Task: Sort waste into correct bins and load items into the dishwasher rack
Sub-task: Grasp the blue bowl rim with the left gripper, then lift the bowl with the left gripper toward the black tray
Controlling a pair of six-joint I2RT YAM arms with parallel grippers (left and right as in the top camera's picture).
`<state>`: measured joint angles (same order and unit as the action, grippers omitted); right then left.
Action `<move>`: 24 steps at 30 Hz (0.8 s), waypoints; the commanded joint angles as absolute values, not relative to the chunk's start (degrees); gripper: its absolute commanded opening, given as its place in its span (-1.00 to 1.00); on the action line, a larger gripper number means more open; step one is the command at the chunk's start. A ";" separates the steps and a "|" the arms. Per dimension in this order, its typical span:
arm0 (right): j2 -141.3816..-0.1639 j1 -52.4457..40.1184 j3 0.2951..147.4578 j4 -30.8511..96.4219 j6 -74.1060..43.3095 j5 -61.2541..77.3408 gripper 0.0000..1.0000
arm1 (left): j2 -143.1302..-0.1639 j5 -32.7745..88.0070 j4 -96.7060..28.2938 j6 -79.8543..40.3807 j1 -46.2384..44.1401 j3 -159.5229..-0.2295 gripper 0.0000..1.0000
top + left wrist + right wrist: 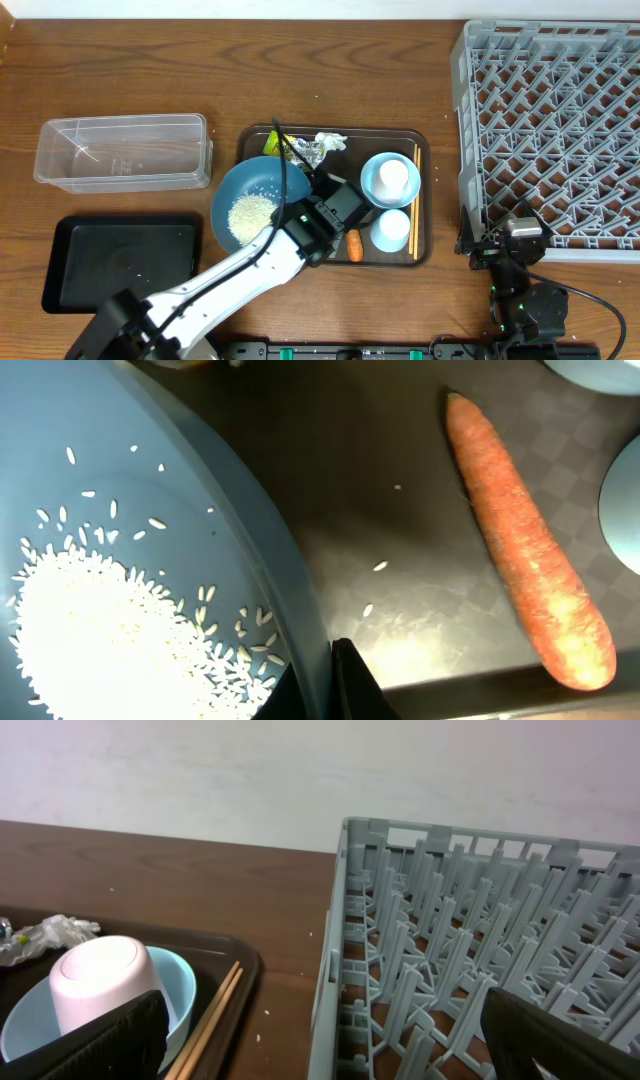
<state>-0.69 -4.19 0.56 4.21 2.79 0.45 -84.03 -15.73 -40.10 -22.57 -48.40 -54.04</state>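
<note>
**Left gripper pinching the rice bowl's rim**

The left gripper [322, 682] is clamping the rim of the dark-blue bowl [224, 192], which is lifted above the brown tray [424, 150] and holding the rice heap [250, 213]. The carrot [355, 244] is lying just beside it. The right gripper [503, 240] is hanging wide open and empty beside the dishwasher rack [560, 130].

Shows a dark-blue bowl [266, 177] under a heap of white rice [250, 213], an orange carrot [355, 244] with paler patches on a dark brown serving tray [427, 205] faintly checkered in the left wrist view, and a silver wrapper [320, 147] with a yellow-green patch. Pairs a light-blue bowl [372, 172] with a pale cup [396, 178], perhaps faintly pink, beside tan wooden chopsticks [416, 205]. Sets a grey lattice rack [550, 120], a clear colourless tub [125, 150] and a black tray [120, 262] against a reddish-brown wood-grain table [350, 70].
</note>
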 commanded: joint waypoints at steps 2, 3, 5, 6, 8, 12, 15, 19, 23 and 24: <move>-0.32 -3.66 0.32 4.27 3.53 0.27 0.99 | -80.01 -19.16 -42.04 -23.24 -46.54 -54.81 -0.88; -0.32 -3.66 0.32 4.27 3.53 0.27 0.98 | -78.89 -19.16 -42.63 -23.49 -45.84 -54.81 -0.88; -0.32 -3.66 0.32 4.27 3.53 0.27 0.98 | -76.60 -19.14 -43.51 -23.90 -44.45 -54.81 -0.88; -0.32 -3.66 0.32 4.27 3.51 0.27 0.98 | -75.09 -19.14 -44.07 -23.90 -43.64 -54.81 -0.88; -0.32 -3.66 0.32 4.27 3.53 0.27 0.99 | -71.90 -19.16 -45.34 -23.86 -42.11 -54.81 -0.88; -0.32 -3.66 0.32 4.27 3.53 0.27 0.98 | -66.06 -19.14 -47.72 -23.86 -38.74 -54.78 -0.88; -0.32 -3.66 0.32 4.27 3.51 0.27 0.98 | -62.33 -18.85 -49.28 -23.81 -36.16 -54.78 -0.88; -0.32 -3.66 0.32 4.27 3.53 0.27 0.99 | -58.11 -17.74 -50.48 -23.46 -32.84 -54.78 -0.88; -0.32 -3.66 0.32 4.27 3.51 0.27 0.98 | -54.46 -15.31 -50.54 -21.08 -29.08 -54.78 -0.88; -0.32 -3.66 0.32 4.27 3.53 0.27 0.98 | -53.60 -14.72 -50.57 -20.21 -27.92 -54.78 -0.87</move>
